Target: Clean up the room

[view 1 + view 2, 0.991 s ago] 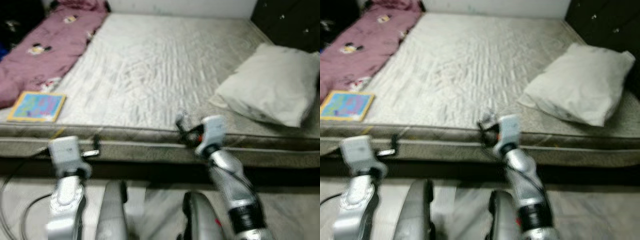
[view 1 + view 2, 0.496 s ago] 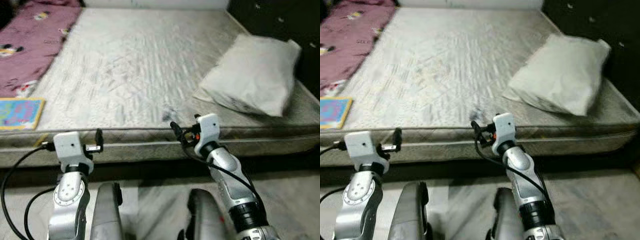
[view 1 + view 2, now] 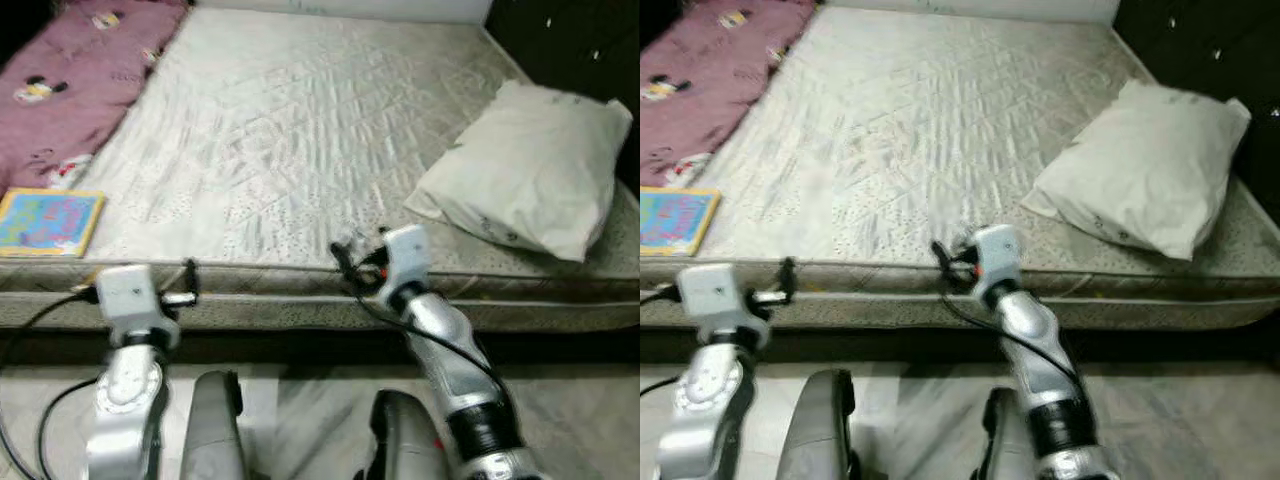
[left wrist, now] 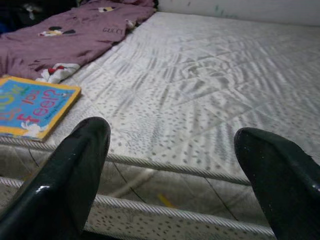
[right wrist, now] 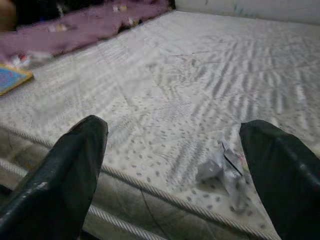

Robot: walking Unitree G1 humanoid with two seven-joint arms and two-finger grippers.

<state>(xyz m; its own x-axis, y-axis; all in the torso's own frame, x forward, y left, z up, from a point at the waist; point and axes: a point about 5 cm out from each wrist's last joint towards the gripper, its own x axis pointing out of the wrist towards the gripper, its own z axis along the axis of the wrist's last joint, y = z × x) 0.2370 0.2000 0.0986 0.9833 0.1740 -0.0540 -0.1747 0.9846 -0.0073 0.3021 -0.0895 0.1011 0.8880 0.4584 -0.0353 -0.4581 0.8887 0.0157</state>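
Your robot stood at the foot edge of a bare mattress (image 3: 300,130), its quilted grey-white cover wrinkled and speckled with small dots, a corded seam running along the near rim. A purple blanket (image 3: 70,80) printed with cartoon figures lay bunched along the mattress's far-left side. A white pillow (image 3: 530,165) rested on the mattress's right side, tilted against the dark wall beyond it, one corner reaching toward the near rim.

A colourful picture book (image 3: 50,220) with a yellow border lay flat on the mattress near its front-left corner, just in front of the blanket. You could see it again in the left wrist view (image 4: 30,105), close to the corded seam.

Your left claw (image 3: 188,285) hovered just off the mattress's near rim, to the right of the book, its two black fingers (image 4: 75,170) spread wide and holding nothing. Your right claw (image 3: 345,262) sat at the middle of the same rim, its fingers (image 5: 70,170) likewise parted and empty.

A small crumpled scrap of wrapper (image 5: 225,170), pale with a touch of dark print, lay on the mattress just inside the seam, directly ahead of the right claw and closer to one finger than the other. In the head views it was a blurred speck beside that claw.
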